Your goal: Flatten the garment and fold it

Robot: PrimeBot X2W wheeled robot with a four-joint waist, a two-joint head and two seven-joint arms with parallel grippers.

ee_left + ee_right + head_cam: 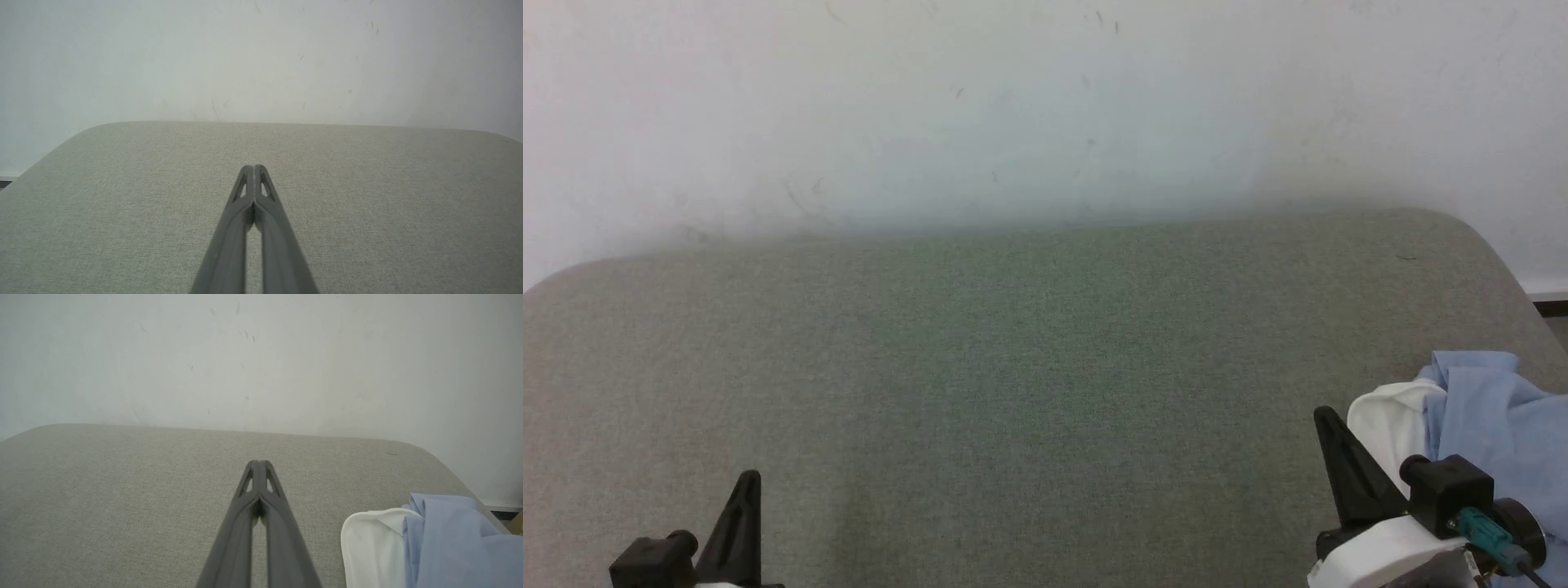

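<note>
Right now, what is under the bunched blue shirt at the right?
The garment lies crumpled on the grey fabric surface, near its right edge. Anything beneath its folds is covered from view.

One garment (pixel 1494 416), two grippers, left gripper (pixel 750 477) and right gripper (pixel 1322 414), one padded surface (pixel 1013 367), one wall (pixel 1013 98)

Under the jaws we see the tabletop (pixel 1013 367), covered in matt, coarse-woven grey cloth; past their tips, the wall (pixel 1013 106), matt and lightly scuffed. The left gripper (pixel 253 166) and right gripper (pixel 258 462) have matt dark plastic fingers. Right of the right jaws, the garment (pixel 449 539) is soft, smooth cloth.
</note>
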